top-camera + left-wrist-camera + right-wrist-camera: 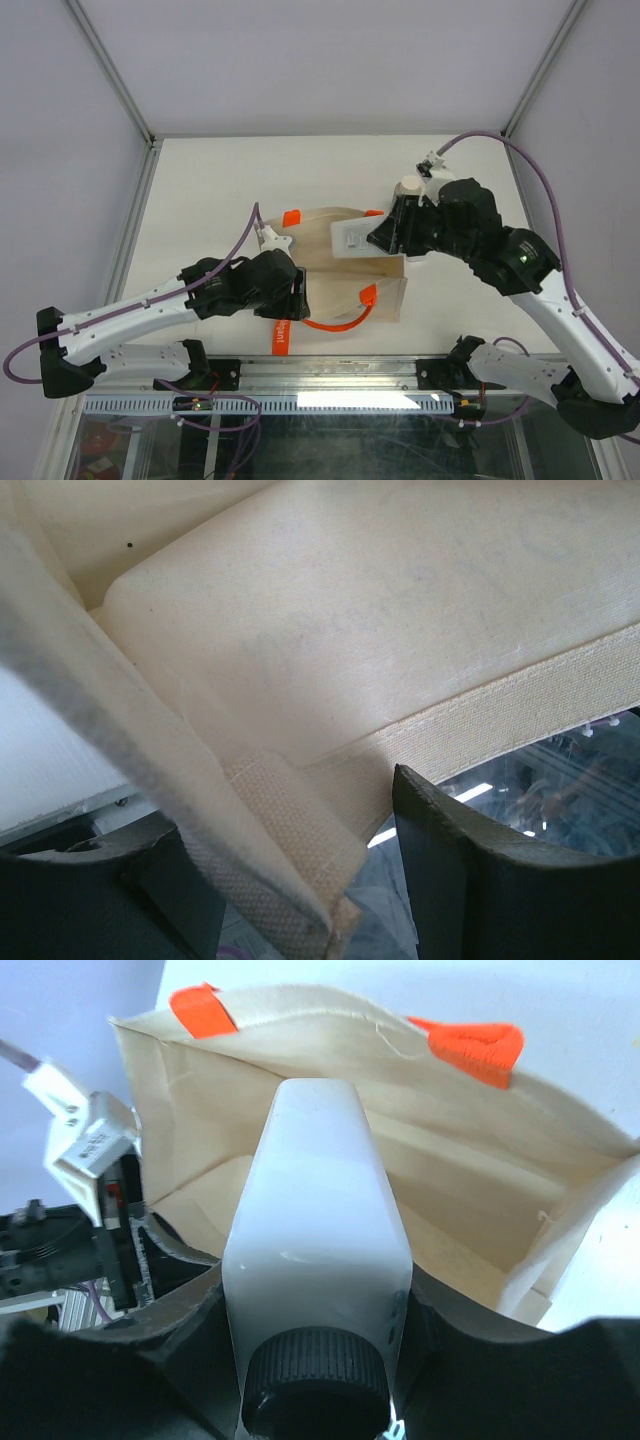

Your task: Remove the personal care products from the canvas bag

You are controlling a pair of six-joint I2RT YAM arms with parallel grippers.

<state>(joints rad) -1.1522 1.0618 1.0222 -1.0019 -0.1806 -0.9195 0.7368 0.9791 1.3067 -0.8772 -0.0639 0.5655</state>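
Right gripper (315, 1360) clamps a white bottle (315, 1230) over the open canvas bag (345, 270); left gripper (300, 880) is part open, with the bag's edge loose between its fingers.

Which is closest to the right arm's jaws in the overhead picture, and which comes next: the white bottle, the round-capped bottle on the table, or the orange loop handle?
1. White bottle: gripped in the right gripper, above the canvas bag.
2. Round-capped bottle: on the table behind the gripper, partly hidden.
3. Orange loop handle: at the bag's near edge, toward the arm bases.
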